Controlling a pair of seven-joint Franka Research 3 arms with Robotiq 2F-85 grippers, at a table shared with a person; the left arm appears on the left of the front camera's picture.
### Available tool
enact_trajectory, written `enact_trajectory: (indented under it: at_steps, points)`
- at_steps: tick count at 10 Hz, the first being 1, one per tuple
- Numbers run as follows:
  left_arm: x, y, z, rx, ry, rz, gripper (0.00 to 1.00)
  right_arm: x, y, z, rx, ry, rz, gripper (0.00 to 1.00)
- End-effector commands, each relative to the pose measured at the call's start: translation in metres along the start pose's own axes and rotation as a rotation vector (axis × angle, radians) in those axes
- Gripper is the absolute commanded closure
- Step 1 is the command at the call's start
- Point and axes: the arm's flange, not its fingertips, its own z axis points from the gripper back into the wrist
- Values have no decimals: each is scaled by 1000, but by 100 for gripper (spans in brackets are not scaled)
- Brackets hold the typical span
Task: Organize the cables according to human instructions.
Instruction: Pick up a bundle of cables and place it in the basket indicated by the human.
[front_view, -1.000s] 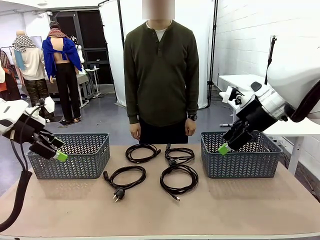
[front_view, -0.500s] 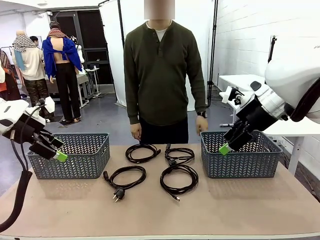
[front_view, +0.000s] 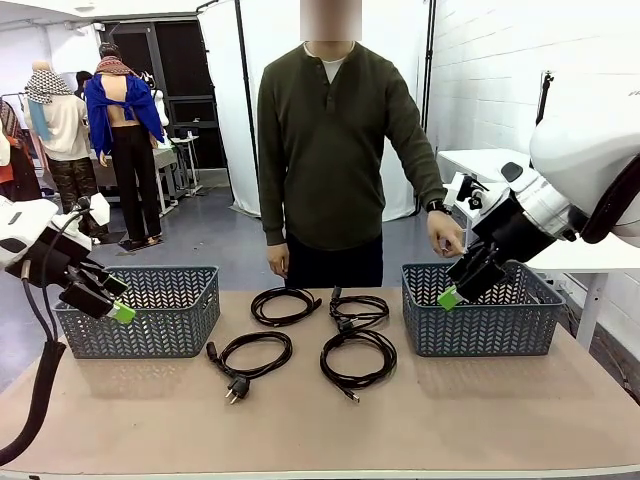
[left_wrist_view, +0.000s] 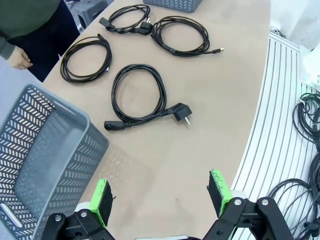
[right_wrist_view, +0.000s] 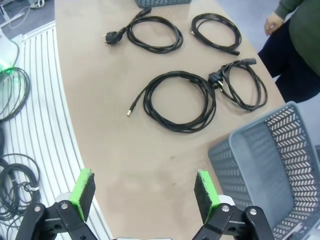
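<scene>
Several thin black cables lie coiled mid-table: two at the back and two in front. My left gripper hovers open on the near side of the left grey basket, holding nothing. In the left wrist view, its fingers stand wide above bare table, with the nearest cable well ahead. On the near side of the right grey basket, my right gripper is also open and empty. Its own view shows the gripper above the table edge, short of a coiled cable.
A person stands at the far side, one hand held out above the right basket, close to my right gripper. The other hand hangs at the table's back edge. The left basket and the right basket flank the cables.
The person has raised the arm on the picture's right from their side out over the right basket, and leaned slightly that way. Both arms and the cables have stayed still.
</scene>
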Motion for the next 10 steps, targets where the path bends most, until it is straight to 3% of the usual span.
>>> enact_trajectory:
  at_steps: [1, 10]
  points:
    - [-2, 4, 0, -14, -9, -15, 0, 0, -4, -4, 14, -23, 15, 0]
    - [-2, 4, 0, -14, -9, -15, 0, 0, -4, -4, 14, -23, 15, 0]
